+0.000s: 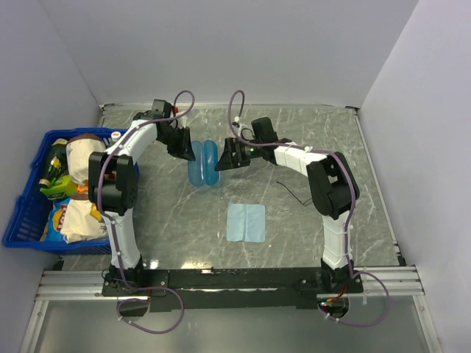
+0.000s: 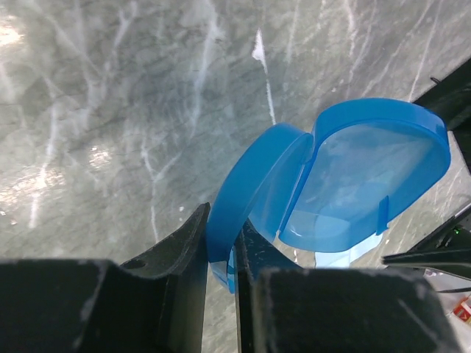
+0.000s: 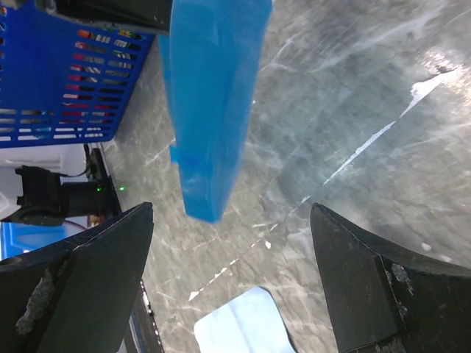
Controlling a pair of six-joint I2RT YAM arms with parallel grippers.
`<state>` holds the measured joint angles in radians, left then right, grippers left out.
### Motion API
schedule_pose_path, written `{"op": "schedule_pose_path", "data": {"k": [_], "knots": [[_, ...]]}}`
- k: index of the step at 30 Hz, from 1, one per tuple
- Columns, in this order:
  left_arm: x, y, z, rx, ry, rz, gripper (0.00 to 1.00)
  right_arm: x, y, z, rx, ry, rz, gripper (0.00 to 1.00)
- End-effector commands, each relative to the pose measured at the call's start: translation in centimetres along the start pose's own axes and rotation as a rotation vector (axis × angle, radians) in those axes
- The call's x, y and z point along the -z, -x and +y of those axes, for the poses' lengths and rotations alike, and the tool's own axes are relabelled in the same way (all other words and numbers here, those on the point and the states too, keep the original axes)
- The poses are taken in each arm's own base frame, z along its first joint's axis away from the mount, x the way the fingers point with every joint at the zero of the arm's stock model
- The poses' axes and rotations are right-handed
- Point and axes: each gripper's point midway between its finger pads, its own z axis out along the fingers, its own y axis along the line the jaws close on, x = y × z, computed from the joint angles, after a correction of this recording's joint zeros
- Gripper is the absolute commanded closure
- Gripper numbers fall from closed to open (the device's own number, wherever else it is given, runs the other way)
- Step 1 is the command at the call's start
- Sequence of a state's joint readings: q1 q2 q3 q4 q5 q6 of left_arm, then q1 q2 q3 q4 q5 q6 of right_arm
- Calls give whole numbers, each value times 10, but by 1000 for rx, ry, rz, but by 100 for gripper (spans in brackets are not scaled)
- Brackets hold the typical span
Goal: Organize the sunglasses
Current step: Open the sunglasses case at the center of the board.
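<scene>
My left gripper [image 2: 221, 248] pinches one shell of the open case [image 2: 368, 176] by its thin rim; my right gripper [image 3: 229, 220] is spread wide just beside it, holding nothing. The sunglasses [image 1: 296, 195], if that faint black wire on the table near my right elbow is them, lie apart from the case. A grip this shallow could let the case swivel or slip, or the free shell swing shut; and a frame so thin, flat on the table, could skid or bend under my right jaws.
</scene>
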<state>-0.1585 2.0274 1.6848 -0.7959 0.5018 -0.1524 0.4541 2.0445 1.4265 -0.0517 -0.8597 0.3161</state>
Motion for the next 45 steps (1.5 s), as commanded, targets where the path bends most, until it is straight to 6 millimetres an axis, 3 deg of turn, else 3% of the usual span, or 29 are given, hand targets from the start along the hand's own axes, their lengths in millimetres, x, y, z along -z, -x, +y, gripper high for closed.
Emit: {"op": "schedule_pose_path", "data": {"k": [1,5,12,29,32,35,41,45], "knots": [[1,0,-6,11,5,1,99,12,20,14,53,-19,-69,6],[0,1,-12,3,-18,3,99,8,20,12,64,-40,-68,7],[-1,-3,-21,-12,-64,14,99,5,17,4,79,-78,-65,18],[-12,-6,-13,-5,-14,32,99,1,15,53,128,80,-50,23],[-14,-7,-13,-4,-20,36,99,1,16,49,128,65,-50,23],[-13,-7,-17,-8,-40,36,99,-4,14,33,125,-26,-42,32],[-4,-5,-34,-30,-120,23,99,-5,13,14,125,-104,-48,42],[4,-5,-49,-40,-204,24,99,-3,16,7,135,-136,-59,42]]}}
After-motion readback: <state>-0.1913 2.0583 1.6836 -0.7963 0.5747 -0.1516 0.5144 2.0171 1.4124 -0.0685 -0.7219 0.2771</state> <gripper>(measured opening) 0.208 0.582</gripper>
